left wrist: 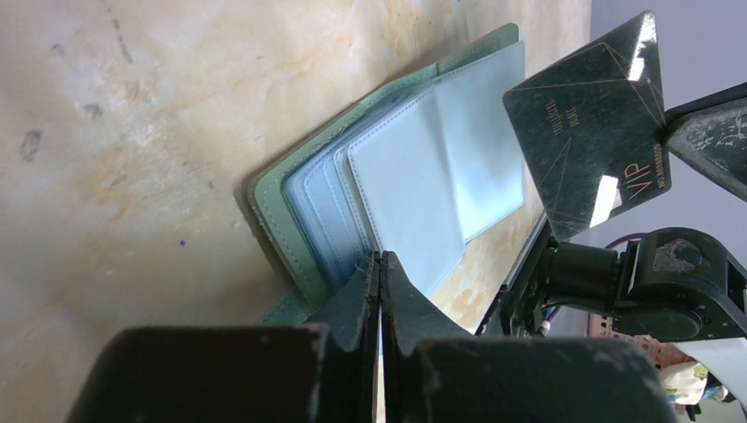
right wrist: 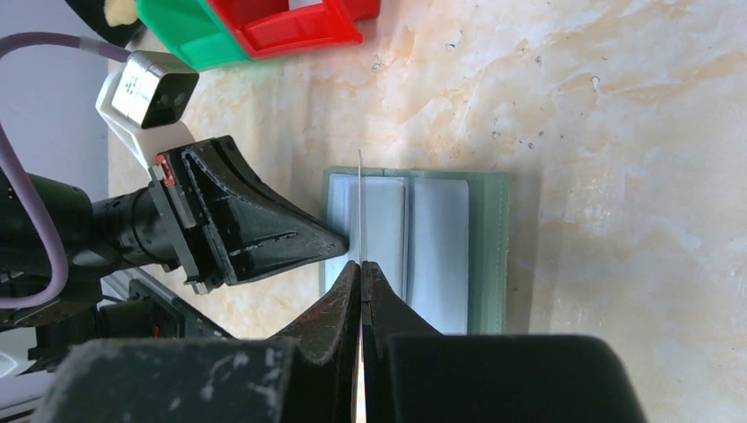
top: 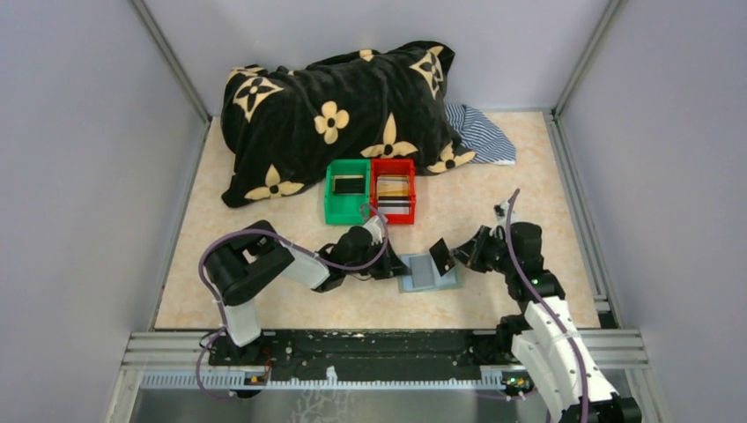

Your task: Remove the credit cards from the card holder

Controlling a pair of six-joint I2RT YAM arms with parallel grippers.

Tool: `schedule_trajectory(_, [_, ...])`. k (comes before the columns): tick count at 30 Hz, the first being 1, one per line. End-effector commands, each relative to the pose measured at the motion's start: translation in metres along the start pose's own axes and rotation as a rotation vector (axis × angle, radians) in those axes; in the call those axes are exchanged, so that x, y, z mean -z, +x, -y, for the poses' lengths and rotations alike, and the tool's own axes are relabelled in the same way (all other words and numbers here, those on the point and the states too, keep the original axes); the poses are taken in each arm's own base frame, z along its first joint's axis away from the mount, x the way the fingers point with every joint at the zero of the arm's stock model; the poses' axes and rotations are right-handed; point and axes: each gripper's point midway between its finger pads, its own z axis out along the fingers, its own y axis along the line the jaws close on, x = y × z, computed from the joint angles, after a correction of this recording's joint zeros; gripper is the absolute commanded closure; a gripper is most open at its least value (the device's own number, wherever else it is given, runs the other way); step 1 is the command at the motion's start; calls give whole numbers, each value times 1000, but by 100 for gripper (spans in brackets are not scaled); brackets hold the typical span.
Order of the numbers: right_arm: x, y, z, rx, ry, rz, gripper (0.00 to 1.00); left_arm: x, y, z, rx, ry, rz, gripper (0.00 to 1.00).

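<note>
While the shut left pincer (left wrist: 380,257) presses the open card holder (right wrist: 440,247), the right pincer (right wrist: 361,263) pinches a tilted black card (left wrist: 588,132).

Card holder (top: 423,275) open flat; black card (top: 441,256) above.

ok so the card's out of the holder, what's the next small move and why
Probably carry the black VIP card over to the red bin and green bin and drop it. The right hand is shut on it, lifted clear of the open card holder, whose edge the shut left hand touches. Both bins already hold cards; which one suits it I cannot tell.
</note>
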Motion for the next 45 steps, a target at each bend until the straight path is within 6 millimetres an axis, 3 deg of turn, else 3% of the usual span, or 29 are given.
schedule_trajectory(1, [10, -27, -25, 40, -57, 67, 100, 12, 7, -14, -27, -10, 3, 97])
schedule_trajectory(4, [14, -33, -36, 56, -98, 76, 100, 21, -2, 18, -28, 158, 44, 88])
schedule_trajectory(8, [19, -40, -56, 63, -181, 88, 100, 41, -12, 61, -6, 419, 35, 60])
schedule_trajectory(10, [20, -42, -64, 60, -220, 86, 100, 51, -15, 74, 8, 506, 46, 53])
schedule_trajectory(14, [21, -42, -76, 50, -284, 71, 100, 64, -17, 89, -14, 615, 80, 53])
schedule_trajectory(21, [31, -52, -86, 109, -286, 95, 100, 69, -21, 100, -43, 703, 126, 55])
schedule_trajectory(33, [29, -41, -84, 78, -313, 71, 100, 76, -40, 131, -127, 780, 214, 55])
schedule_trajectory(45, [27, -34, -80, 71, -314, 59, 100, 72, -50, 147, -145, 831, 224, 56])
